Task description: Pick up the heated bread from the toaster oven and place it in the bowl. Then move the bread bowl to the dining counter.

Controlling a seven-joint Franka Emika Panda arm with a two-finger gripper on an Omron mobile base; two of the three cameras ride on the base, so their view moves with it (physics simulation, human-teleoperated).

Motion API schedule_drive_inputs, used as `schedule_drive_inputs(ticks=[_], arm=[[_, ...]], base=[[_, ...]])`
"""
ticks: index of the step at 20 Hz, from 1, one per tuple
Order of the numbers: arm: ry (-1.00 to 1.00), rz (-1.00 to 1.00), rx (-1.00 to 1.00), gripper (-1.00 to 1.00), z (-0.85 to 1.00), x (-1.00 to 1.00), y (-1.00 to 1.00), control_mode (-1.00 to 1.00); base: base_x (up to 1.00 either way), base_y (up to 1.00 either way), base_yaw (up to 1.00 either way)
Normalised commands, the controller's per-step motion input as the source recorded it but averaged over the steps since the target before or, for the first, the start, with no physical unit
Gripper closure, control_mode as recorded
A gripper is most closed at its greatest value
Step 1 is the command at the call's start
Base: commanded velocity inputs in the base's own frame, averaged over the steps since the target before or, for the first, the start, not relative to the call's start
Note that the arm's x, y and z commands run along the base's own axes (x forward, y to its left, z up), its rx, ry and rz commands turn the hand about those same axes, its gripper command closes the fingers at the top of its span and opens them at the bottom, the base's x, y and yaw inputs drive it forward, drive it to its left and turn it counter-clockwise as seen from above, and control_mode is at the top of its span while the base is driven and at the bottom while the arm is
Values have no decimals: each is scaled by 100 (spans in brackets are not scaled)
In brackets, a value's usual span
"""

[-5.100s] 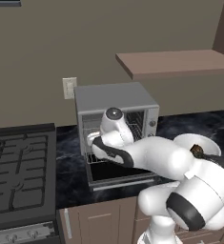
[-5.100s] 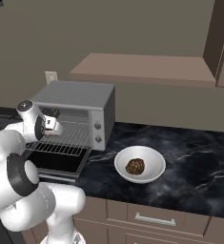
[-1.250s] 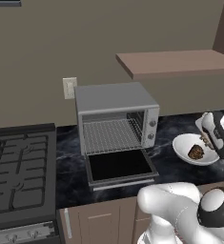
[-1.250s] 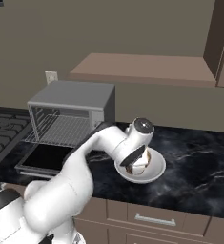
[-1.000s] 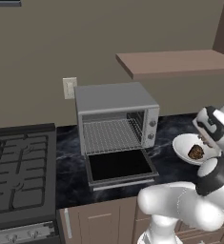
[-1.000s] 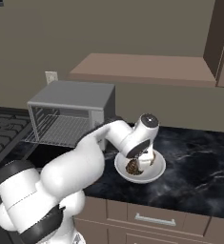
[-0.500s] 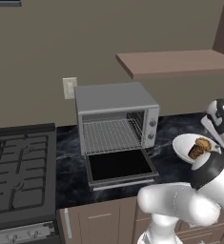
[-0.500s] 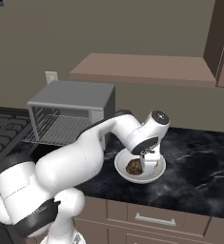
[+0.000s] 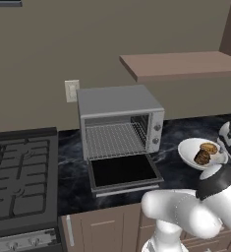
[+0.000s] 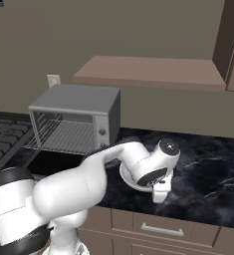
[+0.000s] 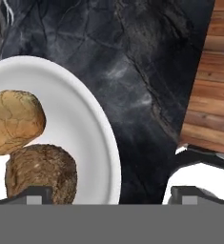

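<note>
Hand view: heated bread (image 11: 14, 122) now dropped in bowl (image 11: 96, 133) (beside darker lump (image 11: 42, 172)), pincer (image 11: 111, 194) open, straddling rim; carrying next.

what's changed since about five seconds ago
The arm swung from the toaster oven to the bowl on the black counter and let go of the heated bread, which now lies in the bowl beside the darker brown lump. The fingers straddle the bowl's near rim. The oven door stays open, and the bowl has not moved.
</note>
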Motion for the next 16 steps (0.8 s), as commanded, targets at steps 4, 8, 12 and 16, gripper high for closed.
schedule_drive_inputs(ticks=[4,8,12,16], arm=[[0,0,0,-100,-48,26,-28,-100],[0,0,0,-100,-25,25,-16,-100],[0,0,0,-100,-16,16,0,-100],[0,0,0,100,-14,18,0,-100]], base=[[0,0,0],[0,0,0],[0,0,0],[0,0,0]])
